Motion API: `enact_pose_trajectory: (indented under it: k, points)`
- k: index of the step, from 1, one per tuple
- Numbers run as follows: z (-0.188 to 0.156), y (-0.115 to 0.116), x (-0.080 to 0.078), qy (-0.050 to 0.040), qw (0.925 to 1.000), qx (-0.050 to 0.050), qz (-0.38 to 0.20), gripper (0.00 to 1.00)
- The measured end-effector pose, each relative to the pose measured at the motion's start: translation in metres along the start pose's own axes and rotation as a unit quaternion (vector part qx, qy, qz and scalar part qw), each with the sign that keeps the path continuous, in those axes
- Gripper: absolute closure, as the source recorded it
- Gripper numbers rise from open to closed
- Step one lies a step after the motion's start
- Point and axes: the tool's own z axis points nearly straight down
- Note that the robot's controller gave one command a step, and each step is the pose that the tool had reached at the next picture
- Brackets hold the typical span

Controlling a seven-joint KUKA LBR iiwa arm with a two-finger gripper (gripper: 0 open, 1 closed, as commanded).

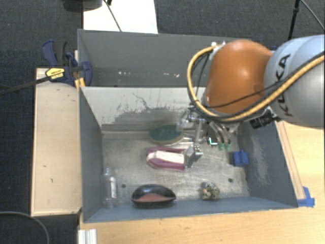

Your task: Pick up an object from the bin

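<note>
My gripper (195, 149) hangs low in the middle of the bin, under the orange cover, its metal fingers pointing down just right of a pink and white block (166, 159). One fingertip (192, 157) seems to touch the block's right end. Nothing shows between the fingers. A dark green round disc (165, 133) lies just behind the block, left of the gripper. A small blue block (239, 158) sits on the floor to the gripper's right.
Near the front wall lie a black and red oval thing (153, 195) and a small speckled lump (209, 190). A clear little bottle (109, 185) stands in the front left corner. The arm covers the bin's back right.
</note>
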Motion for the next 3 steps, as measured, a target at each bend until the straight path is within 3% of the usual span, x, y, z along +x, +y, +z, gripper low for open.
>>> enact_pose_trajectory:
  k: [1, 2, 3]
  points:
    - [0.092, -0.007, -0.055, -0.0013, 0.9951, 0.0, -0.099, 0.0]
    - [0.122, -0.011, -0.06, -0.0167, 0.9948, -0.001, -0.1, 0.0]
    - [0.126, -0.011, -0.058, -0.013, 0.9951, -0.001, -0.098, 1.0]
